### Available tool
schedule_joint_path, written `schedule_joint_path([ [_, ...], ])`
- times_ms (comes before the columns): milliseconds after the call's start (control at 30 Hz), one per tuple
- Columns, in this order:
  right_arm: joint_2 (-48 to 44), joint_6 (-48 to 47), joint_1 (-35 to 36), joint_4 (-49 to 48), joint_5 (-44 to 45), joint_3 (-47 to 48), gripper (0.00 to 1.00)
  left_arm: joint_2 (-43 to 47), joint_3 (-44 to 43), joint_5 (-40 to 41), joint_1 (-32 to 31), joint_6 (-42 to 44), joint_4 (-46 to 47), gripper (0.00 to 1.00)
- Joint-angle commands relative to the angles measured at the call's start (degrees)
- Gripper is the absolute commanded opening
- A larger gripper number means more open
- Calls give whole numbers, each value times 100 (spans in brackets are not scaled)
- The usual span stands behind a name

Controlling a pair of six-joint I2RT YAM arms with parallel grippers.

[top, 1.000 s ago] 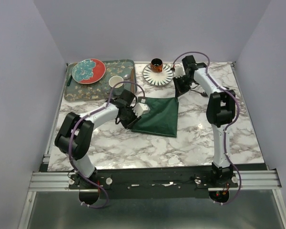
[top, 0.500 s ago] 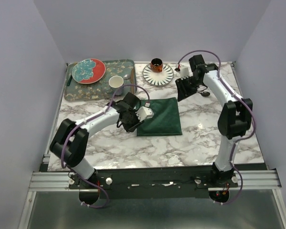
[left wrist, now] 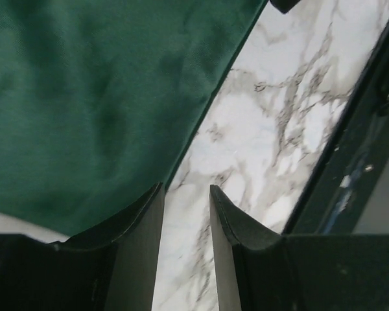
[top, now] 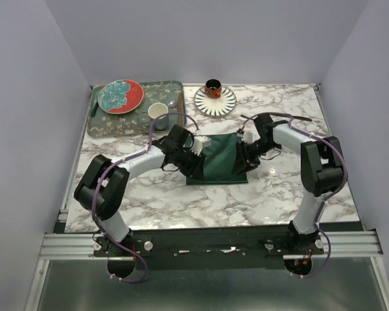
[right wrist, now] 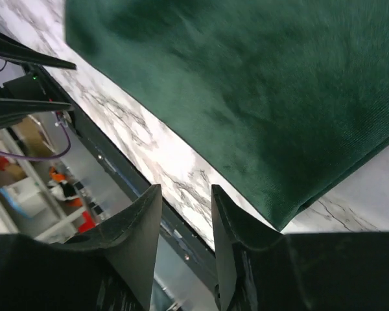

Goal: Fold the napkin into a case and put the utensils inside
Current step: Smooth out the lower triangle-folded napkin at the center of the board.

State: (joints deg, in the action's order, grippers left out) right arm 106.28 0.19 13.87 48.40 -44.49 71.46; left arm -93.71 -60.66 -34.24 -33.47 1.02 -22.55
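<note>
- The tray [top: 137, 128] sits at the back left, well apart from the work. It holds a red and teal plate [top: 120, 96] and a pale cup [top: 157, 111], and neither seems to have a part in the task.
- The left gripper [top: 196, 164] is low at the left edge of the napkin [top: 219, 162]. In its wrist view the fingers [left wrist: 140, 217] stand partly apart with bare marble table [left wrist: 259, 129] between them. They hold nothing, and the cloth edge runs just beside the left finger. This looks like a stance for taking that edge.
- The napkin lies flat on the marble between the two arms, near the middle of the table. It is a broad dark green rectangle, not yet the slim case, so I judge that more folding is needed.
- The striped plate [top: 223, 100] and the small orange cup [top: 212, 86] on it stand behind the napkin, out of the way of the fold.
- The right gripper [top: 241, 160] mirrors the left at the napkin's right edge. Its fingers [right wrist: 133, 223] are also partly apart and grip nothing, and the cloth corner lies just past the tips.
- The utensils cannot be picked out; they may lie under the right arm.
</note>
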Motion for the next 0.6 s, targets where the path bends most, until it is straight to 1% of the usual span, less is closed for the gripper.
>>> schedule_joint_path([
  [0, 349, 377, 28, -410, -209, -492, 41, -393, 843, -1320, 139, -1972, 1655, 45],
  [33, 376, 412, 20, -454, -201, -589, 41, -411, 967, -1427, 174, -2348, 1874, 46],
  [100, 402, 482, 19, -542, -122, -879, 39, -534, 1240, -1524, 288, -2623, 2376, 46],
  [267, 692, 579, 11, -525, 212, -862, 37, -1051, 1496, -1691, 613, -3229, 2833, 46],
  [367, 684, 518, 11, -437, 222, -906, 36, -1071, 1619, -1901, 807, -3301, 2931, 46],
  [433, 561, 396, 19, -367, 195, -1037, 36, -957, 1715, -2033, 904, -3213, 2940, 48],
  [500, 263, 281, 19, -297, 64, -1073, 37, -580, 1838, -2253, 930, -2951, 2931, 50],
  [533, 96, 158, 19, -279, 2, -1082, 38, -387, 1874, -2315, 930, -2845, 2940, 54],
  [567, -79, 105, 19, -279, -207, -1082, 40, 85, 1909, -2376, 930, -2713, 2914, 57],
])
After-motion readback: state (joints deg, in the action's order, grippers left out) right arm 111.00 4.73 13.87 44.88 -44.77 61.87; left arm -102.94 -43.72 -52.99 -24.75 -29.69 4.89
